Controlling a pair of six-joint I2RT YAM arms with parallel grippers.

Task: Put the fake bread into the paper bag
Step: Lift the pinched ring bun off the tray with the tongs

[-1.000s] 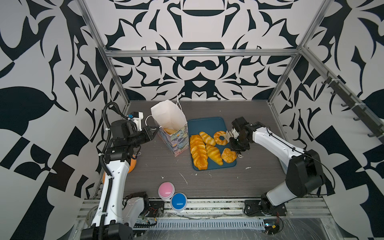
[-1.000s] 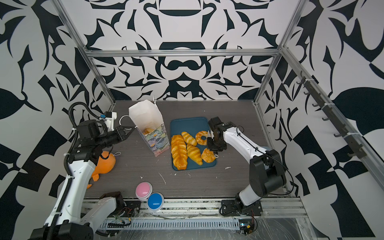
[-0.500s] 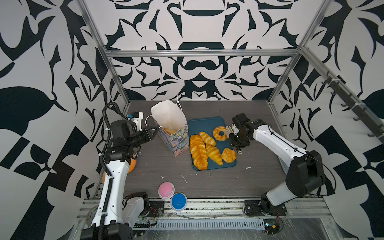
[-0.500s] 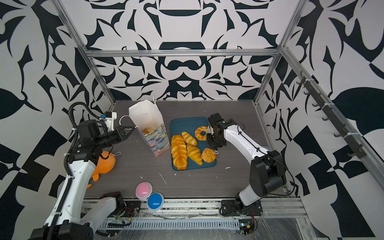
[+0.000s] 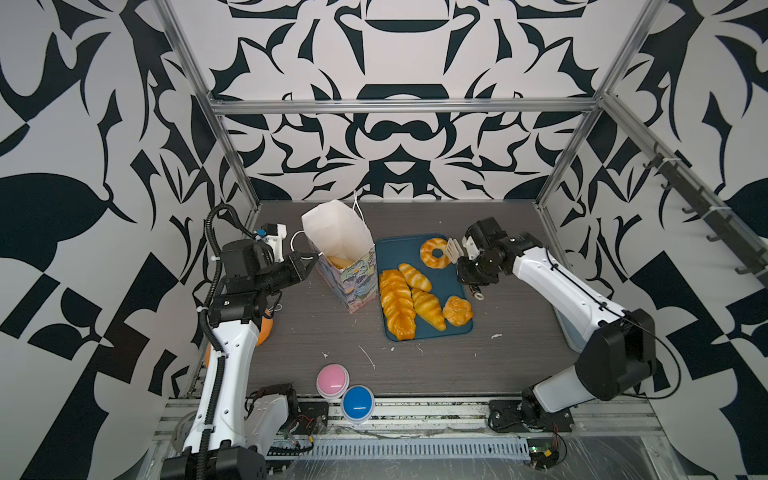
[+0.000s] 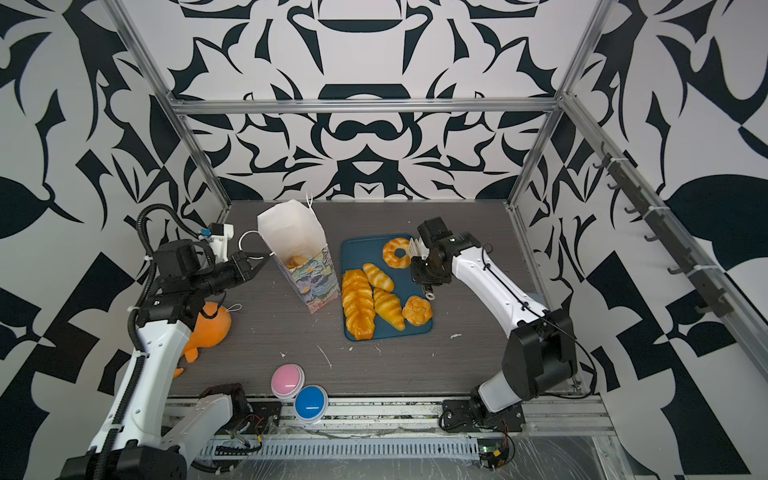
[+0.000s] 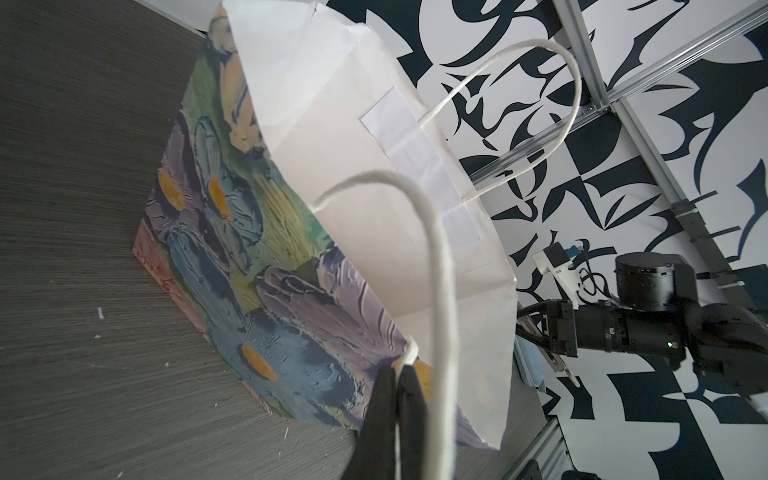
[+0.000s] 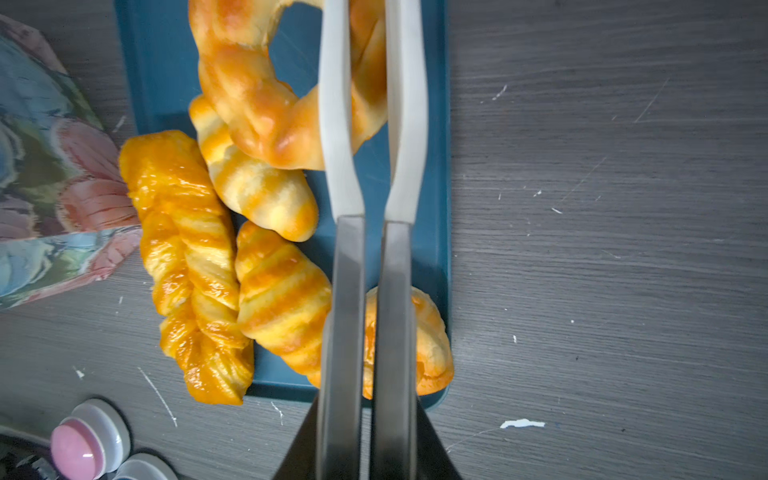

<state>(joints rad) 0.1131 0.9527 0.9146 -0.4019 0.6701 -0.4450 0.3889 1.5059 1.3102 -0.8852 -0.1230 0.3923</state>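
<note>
The right tool (image 5: 454,250) was pressed together on one side of the ring doughnut (image 5: 425,253). Its white fingers (image 8: 338,124) sat on either side of the ring's band, which it held over the blue tray (image 5: 395,249). On the tray, back toward that arm's base, lay two striped croissants (image 5: 414,276), the braided loaf (image 5: 397,303) and a knotted roll (image 5: 457,310).

The left tool (image 7: 397,372) was pinching the rim of the paper bag (image 5: 337,232) at the root of a cord handle (image 7: 440,266). The bag stood upright on the tabletop (image 5: 415,365) straight ahead of that tool, between the two tools and just beside the tray. Its mouth was open and a pastry (image 5: 336,262) showed inside.
</note>
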